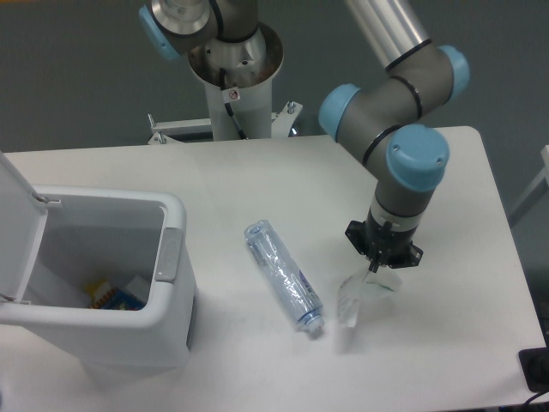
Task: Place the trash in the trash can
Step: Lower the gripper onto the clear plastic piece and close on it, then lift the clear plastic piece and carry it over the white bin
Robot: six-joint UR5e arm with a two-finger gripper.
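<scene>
Camera: wrapper (358, 296) hangs pinched under pincer (378, 268), right of bottle (282, 277).

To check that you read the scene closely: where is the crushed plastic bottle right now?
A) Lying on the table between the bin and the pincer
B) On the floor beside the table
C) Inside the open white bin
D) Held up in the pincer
A: the crushed bottle lies flat on the table, right of the white bin, while the pincer holds only the clear crumpled wrapper.
</scene>
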